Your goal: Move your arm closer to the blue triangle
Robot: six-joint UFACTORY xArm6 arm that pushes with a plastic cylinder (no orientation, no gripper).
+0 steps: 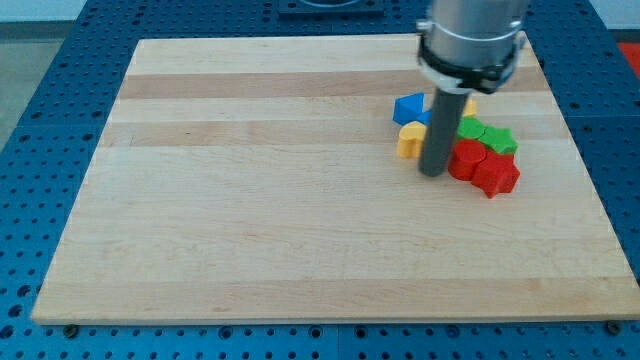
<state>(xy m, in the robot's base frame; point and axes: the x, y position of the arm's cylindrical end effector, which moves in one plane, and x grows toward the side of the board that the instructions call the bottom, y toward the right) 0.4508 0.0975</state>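
The blue triangle (408,107) lies on the wooden board (250,200) at the view's upper right, at the left end of a tight cluster of blocks. My tip (433,174) rests on the board just below and to the right of it, a short gap away. A yellow block (410,139) sits directly below the blue triangle, just left of my rod. Part of a second blue block (428,115) shows beside the rod, which hides the middle of the cluster.
Right of the rod are a red block (465,159), a red star (496,174), a green star (498,138) and a green block (470,128). A yellow piece (469,104) peeks out behind the rod. Blue pegboard table (40,120) surrounds the board.
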